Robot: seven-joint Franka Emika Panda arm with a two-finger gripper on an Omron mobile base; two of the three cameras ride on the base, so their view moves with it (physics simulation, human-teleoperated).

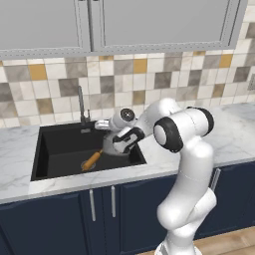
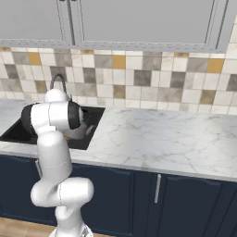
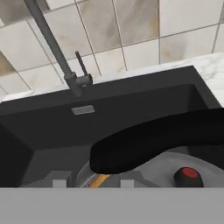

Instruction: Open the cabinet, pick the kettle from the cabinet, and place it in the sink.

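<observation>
In the left base view the white arm reaches down and left into the large black rectangular sink (image 1: 55, 149), set in a white marble worktop (image 1: 229, 134) with grey veining. The tool (image 1: 110, 147) hangs low over the right end of the basin, and beneath it a rounded grey metal shape, the squat kettle (image 1: 107, 149), sits at or just above the basin floor. An orange, wooden-looking rolling pin (image 1: 91, 161) lies on the floor just left of the kettle. A thin upright metal faucet (image 1: 80, 105) stands at the far rim. The dark navy lower cabinet fronts (image 1: 60, 219) with short silver handles are shut; the tall-handled cabinet of the task I cannot pick out here.

In the right base view the arm's bulk covers most of the sink (image 2: 95, 115); a grey curve of the kettle (image 2: 79, 132) peeps out behind the elbow, inside the basin's right part.

In the hand view the kettle's black arched handle (image 3: 157, 140) runs across right in front of the camera, glossy and thick, above the smooth grey lid (image 3: 162, 168) with its red-topped knob (image 3: 187, 175). The finger tips are not clear to me, so whether the tool grips the handle or has let go I cannot tell.

Judged from this, opening and picking are done and the kettle is in the sink; what is left is the release and withdrawal.
</observation>
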